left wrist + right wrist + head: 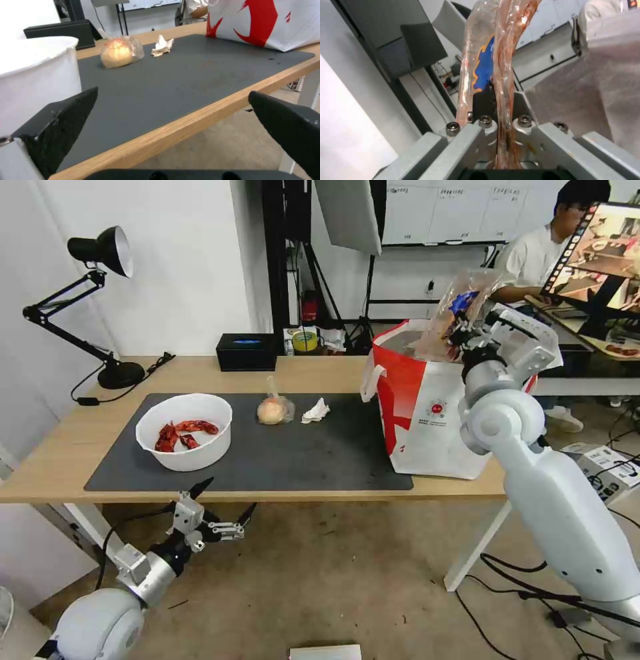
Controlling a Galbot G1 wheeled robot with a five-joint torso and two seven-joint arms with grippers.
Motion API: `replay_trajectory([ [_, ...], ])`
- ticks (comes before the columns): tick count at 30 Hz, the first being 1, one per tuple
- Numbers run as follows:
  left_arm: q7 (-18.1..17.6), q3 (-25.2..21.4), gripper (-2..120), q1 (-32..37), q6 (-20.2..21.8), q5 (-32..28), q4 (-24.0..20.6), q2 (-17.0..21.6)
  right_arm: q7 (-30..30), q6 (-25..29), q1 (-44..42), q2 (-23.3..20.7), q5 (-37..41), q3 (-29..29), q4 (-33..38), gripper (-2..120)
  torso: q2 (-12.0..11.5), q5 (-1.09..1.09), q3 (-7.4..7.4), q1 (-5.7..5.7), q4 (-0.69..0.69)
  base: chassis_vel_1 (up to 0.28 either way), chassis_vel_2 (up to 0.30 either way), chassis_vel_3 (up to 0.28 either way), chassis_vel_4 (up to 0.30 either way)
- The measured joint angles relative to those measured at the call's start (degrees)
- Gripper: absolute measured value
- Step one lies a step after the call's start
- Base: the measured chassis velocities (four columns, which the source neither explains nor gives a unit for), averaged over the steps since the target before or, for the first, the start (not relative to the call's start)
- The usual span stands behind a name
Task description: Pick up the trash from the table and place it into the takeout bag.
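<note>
My right gripper (460, 335) is shut on the clear plastic bag (461, 310), holding it tilted above the open top of the white-and-red takeout bag (427, 407). Up close, the plastic bag is pinched between the shut fingers (483, 100). On the dark mat lie a white bowl with red food scraps (185, 430), a bagged round bun (273, 410) and a crumpled white tissue (315, 411). My left gripper (223, 507) is open just in front of the table's front edge, near the bowl (33, 75); the bun (116, 52) and tissue (162, 45) lie beyond it.
A black desk lamp (100, 300) stands at the table's far left corner and a black rectangular box (247, 351) at the back edge. The light-wood table (60, 447) carries the grey mat (320, 460). Cables lie on the floor at the right.
</note>
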Motion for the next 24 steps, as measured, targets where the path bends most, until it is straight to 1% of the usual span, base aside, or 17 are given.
replay_trajectory([
  [2, -0.1, 0.0, 103, 0.0, 0.0, 0.0, 0.0, 0.1, 0.0, -0.3, -0.7, 0.1, 1.6, 0.5, 0.2, 8, 0.0, 0.0, 0.0, 0.0, 0.0, 0.0, 0.0, 0.0, 0.0],
  [3, -0.1, 0.0, 103, 0.0, 0.0, 0.0, 0.0, 0.1, 0.0, -0.3, -0.7, 0.1, 1.6, 0.5, 0.2, 8, 0.0, 0.0, 0.0, 0.0, 0.0, 0.0, 0.0, 0.0, 0.0],
  [5, -0.1, 0.0, 100, 0.0, 0.0, 0.0, 0.0, 0.2, -0.1, -0.5, -1.2, 0.1, 2.0, 0.8, 0.4, 18, 0.0, 0.0, 0.0, 0.0, -0.01, 0.0, 0.0, 0.0, 0.0],
  [6, -0.1, 0.0, 100, 0.0, 0.0, 0.0, 0.0, 0.2, -0.1, -0.5, -1.2, 0.1, 2.0, 0.8, 0.4, 18, 0.0, 0.0, 0.0, 0.0, -0.01, 0.0, 0.0, 0.0, 0.0],
  [9, -0.2, 0.0, 100, -0.1, 0.0, 0.0, -0.1, 0.4, -0.1, -0.6, -1.6, 0.0, 2.5, 1.0, 0.8, 29, 0.0, 0.0, 0.0, 0.0, 0.0, 0.0, 0.0, 0.0, 0.0],
  [10, -0.3, 0.0, 100, -0.2, 0.0, 0.0, -0.1, 0.5, -0.1, -0.7, -1.7, -0.2, 2.8, 1.1, 1.1, 36, 0.0, 0.0, 0.0, 0.0, 0.0, 0.0, 0.0, 0.0, 0.0],
  [11, -0.3, 0.0, 100, -0.2, 0.0, 0.0, -0.1, 0.5, -0.1, -0.7, -1.7, -0.2, 2.8, 1.1, 1.1, 36, 0.0, 0.0, 0.0, 0.0, 0.0, 0.0, 0.0, 0.0, 0.0],
  [12, -0.3, 0.1, 100, -0.3, 0.1, -0.1, -0.1, 0.6, -0.1, -0.7, -1.7, -0.2, 3.0, 1.1, 1.2, 43, 0.0, 0.0, 0.0, 0.0, 0.0, 0.0, 0.0, 0.0, 0.0],
  [14, -0.5, 0.2, 100, -0.5, 0.2, -0.2, -0.3, 0.8, -0.1, -0.8, -1.8, -0.4, 3.3, 1.2, 1.3, 51, 0.0, 0.0, 0.0, 0.0, 0.0, 0.0, 0.0, 0.0, 0.0],
  [15, -0.5, 0.2, 100, -0.5, 0.2, -0.2, -0.3, 0.8, -0.1, -0.8, -1.8, -0.4, 3.3, 1.2, 1.3, 51, 0.0, 0.0, 0.0, 0.0, 0.0, 0.0, 0.0, 0.0, 0.0],
  [16, -0.7, 0.2, 100, -0.6, 0.2, -0.2, -0.4, 0.9, -0.1, -0.8, -1.8, -0.5, 3.4, 1.3, 1.3, 56, 0.0, 0.0, 0.0, 0.0, 0.0, 0.0, 0.0, 0.0, 0.0],
  [17, -0.9, 0.2, 100, -0.7, 0.3, -0.3, -0.4, 1.0, -0.1, -0.8, -1.8, -0.5, 3.6, 1.3, 1.4, 58, 0.0, 0.0, 0.0, 0.0, 0.0, 0.0, 0.0, 0.0, 0.0],
  [18, -1.3, 0.2, 100, -0.8, 0.3, -0.3, -0.5, 1.1, -0.5, -0.8, -1.8, -0.8, 4.1, 1.4, 1.7, 66, 0.0, 0.01, 0.0, 0.0, 0.0, 0.0, 0.0, 0.0, 0.0],
  [19, -1.3, 0.2, 100, -0.8, 0.3, -0.3, -0.5, 1.1, -0.5, -0.8, -1.8, -0.8, 4.1, 1.4, 1.7, 66, 0.0, 0.01, 0.0, 0.0, 0.0, 0.0, 0.0, 0.0, 0.0],
  [21, -1.4, 0.0, 100, -0.8, 0.3, -0.5, -0.5, 1.2, -1.7, -0.8, -1.5, -1.2, 4.6, 1.5, 2.4, 76, 0.0, 0.01, 0.0, 0.0, -0.01, 0.0, 0.0, 0.0, 0.0],
  [23, -1.4, -0.1, 100, -0.8, 0.3, -0.7, -0.6, 1.2, -2.4, -0.8, -1.2, -1.4, 4.4, 1.4, 2.7, 79, 0.0, 0.0, 0.0, 0.0, 0.0, 0.0, 0.0, 0.0, 0.0],
  [24, -1.5, -0.3, 100, -0.9, 0.3, -0.9, -0.6, 1.3, -3.7, -0.7, -0.8, -1.8, 3.4, 1.0, 3.3, 86, 0.0, 0.0, 0.0, 0.0, -0.01, 0.0, 0.0, 0.0, 0.0],
])
